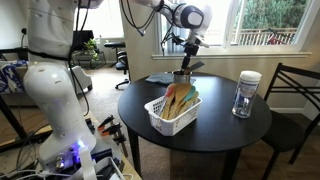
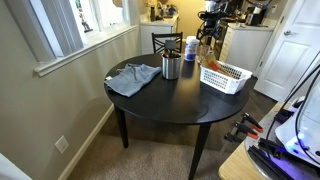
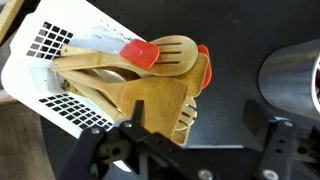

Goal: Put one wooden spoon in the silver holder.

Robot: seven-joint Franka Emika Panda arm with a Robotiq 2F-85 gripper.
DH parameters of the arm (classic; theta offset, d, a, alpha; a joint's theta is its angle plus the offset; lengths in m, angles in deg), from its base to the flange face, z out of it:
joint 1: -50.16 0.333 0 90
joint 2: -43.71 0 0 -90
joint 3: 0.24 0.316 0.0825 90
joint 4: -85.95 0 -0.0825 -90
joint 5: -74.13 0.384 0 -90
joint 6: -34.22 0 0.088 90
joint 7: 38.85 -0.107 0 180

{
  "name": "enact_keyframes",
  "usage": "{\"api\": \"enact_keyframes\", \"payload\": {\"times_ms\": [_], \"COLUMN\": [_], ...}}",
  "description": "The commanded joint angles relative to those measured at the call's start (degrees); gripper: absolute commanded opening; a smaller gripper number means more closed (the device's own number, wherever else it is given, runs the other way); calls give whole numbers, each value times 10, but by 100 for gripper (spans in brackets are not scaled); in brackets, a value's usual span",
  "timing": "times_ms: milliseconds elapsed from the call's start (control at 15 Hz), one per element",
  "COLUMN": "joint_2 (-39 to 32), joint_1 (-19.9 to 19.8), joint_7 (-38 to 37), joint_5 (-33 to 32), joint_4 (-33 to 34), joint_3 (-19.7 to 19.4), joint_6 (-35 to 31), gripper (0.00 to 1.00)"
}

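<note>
Several light-brown wooden utensils lie piled in a white slatted basket (image 3: 38, 62). One wooden spoon (image 3: 178, 52) shows its oval bowl at the top of the pile, next to a red-headed utensil (image 3: 140, 52). A solid wooden spatula (image 3: 158, 108) sticks out over the basket's edge under my left finger. The silver holder (image 3: 295, 80) stands upright at the right edge, and it shows in both exterior views (image 1: 182, 78) (image 2: 171, 67). My gripper (image 3: 203, 132) (image 1: 188, 64) is open and empty, hovering over the black table between the basket and the holder.
The round black table (image 1: 215, 125) also carries a clear glass jar with a white lid (image 1: 246, 95) and a grey-blue cloth (image 2: 133, 78). The basket (image 2: 224, 75) sits near the table's edge. A dark chair (image 1: 295, 95) stands beside the table.
</note>
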Motion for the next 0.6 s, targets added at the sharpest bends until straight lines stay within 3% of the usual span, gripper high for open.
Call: {"api": "enact_keyframes", "payload": {"times_ms": [0, 533], "joint_2": [-24, -51], "joint_1": [3, 8], "joint_7": [-79, -176], "joint_5": [-32, -87], "joint_4": [21, 30], "joint_3": [-6, -5], "joint_6": [17, 51], "gripper": [100, 100]}}
